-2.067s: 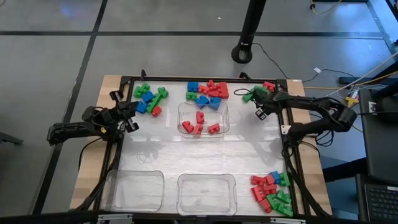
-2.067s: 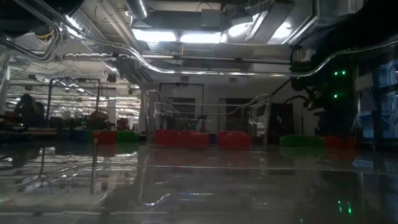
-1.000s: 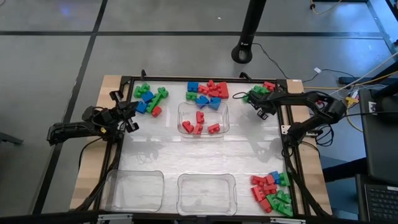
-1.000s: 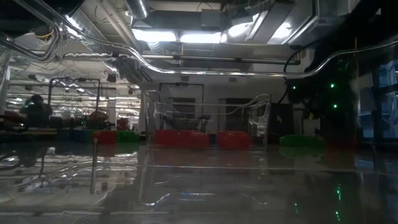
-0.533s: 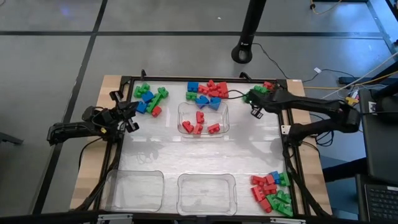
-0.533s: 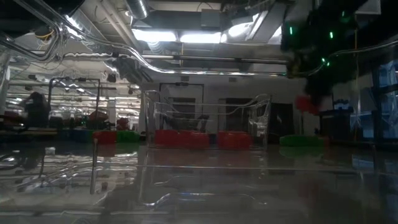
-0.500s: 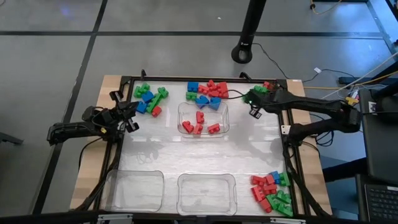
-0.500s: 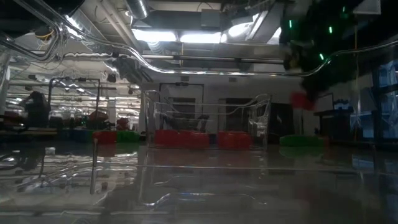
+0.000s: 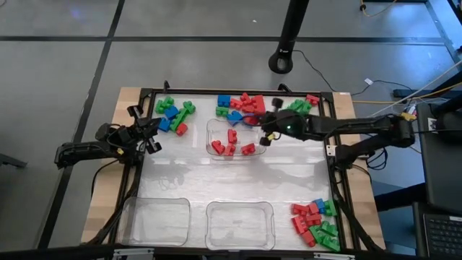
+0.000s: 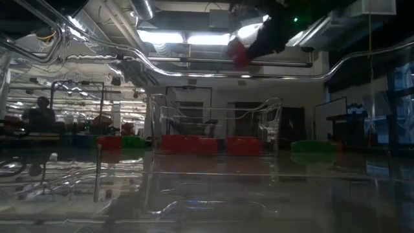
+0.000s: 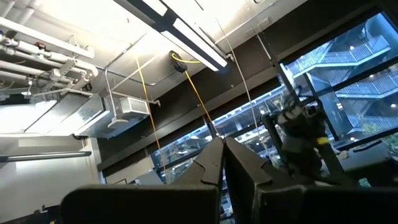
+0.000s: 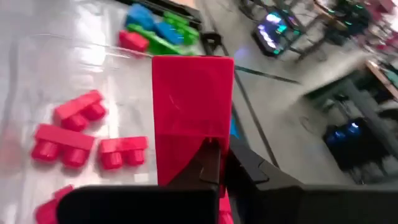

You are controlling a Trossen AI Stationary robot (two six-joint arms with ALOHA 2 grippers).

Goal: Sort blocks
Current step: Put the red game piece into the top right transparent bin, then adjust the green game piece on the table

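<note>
Red block clamped in right gripper, now carried from far-right pile to right edge of clear tray holding red blocks; drop looks next. Left gripper waits at left edge, fingers together.

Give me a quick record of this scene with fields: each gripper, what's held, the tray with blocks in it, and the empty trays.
right gripper: shut on a red block, raised at the right edge of the far tray
left gripper: waits at the table's left edge, beside the far-left block pile
far tray: holds only red blocks
near trays: two, both empty
</note>
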